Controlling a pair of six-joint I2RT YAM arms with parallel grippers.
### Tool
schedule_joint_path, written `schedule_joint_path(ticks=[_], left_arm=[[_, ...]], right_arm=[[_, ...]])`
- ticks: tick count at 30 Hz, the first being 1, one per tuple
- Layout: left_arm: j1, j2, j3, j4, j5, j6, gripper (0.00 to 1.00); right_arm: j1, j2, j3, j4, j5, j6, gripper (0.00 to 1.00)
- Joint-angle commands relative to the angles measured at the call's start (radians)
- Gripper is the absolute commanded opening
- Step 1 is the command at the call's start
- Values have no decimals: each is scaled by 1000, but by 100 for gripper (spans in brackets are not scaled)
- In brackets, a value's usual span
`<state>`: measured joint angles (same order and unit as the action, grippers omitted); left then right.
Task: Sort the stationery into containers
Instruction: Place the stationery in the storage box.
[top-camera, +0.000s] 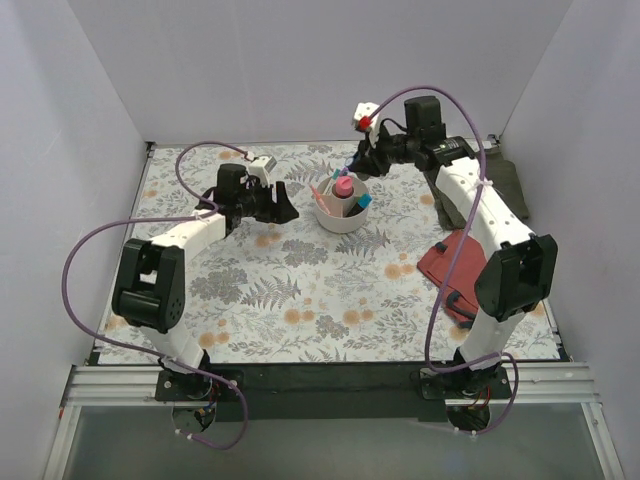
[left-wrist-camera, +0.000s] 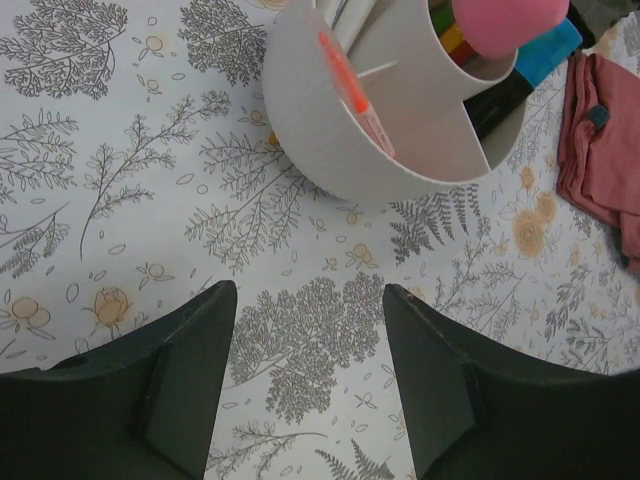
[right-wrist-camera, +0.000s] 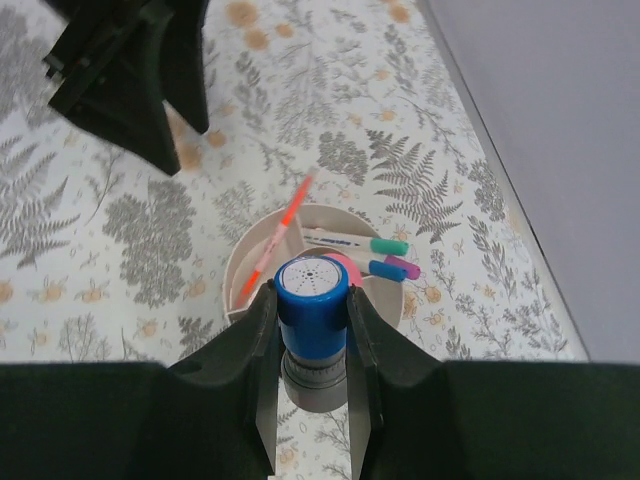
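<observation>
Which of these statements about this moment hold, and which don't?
1. The right jaws grip a blue-capped marker over the cup. True.
2. The left jaws are shut on the orange pen. False: they stand open with nothing between them, and the orange pen leans inside the cup.
3. The cup is empty. False: it already holds several pens and a fat pink marker.
4. A red cloth lies to the right of the cup. True.
</observation>
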<state>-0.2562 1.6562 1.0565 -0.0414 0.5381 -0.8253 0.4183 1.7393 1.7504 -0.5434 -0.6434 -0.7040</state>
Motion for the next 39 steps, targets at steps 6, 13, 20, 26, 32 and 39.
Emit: schedule_joint_path(ticks=[6,13,20,26,32,39], left_arm=[[8,164,184,-24,36,-23,60],[6,247,298,-129,31,34,61],[6,290,361,-189,7,75,61],[-6,307,376,-219,-12,110,61],[-40,315,392,-229,-39,117,61],[-66,300,375,-229,-55,104,62]], right_arm=[[-118,121,-103,598,-174,615,1],[-148,192,-189,898,-171,830,1],[-168,210,-242,1053,-164,866,1],[-184,256,-259,1114,-157,887,1],[-194,284,-287,1145,-160,885,1],[-194,299,-316,1148,-153,884,1]])
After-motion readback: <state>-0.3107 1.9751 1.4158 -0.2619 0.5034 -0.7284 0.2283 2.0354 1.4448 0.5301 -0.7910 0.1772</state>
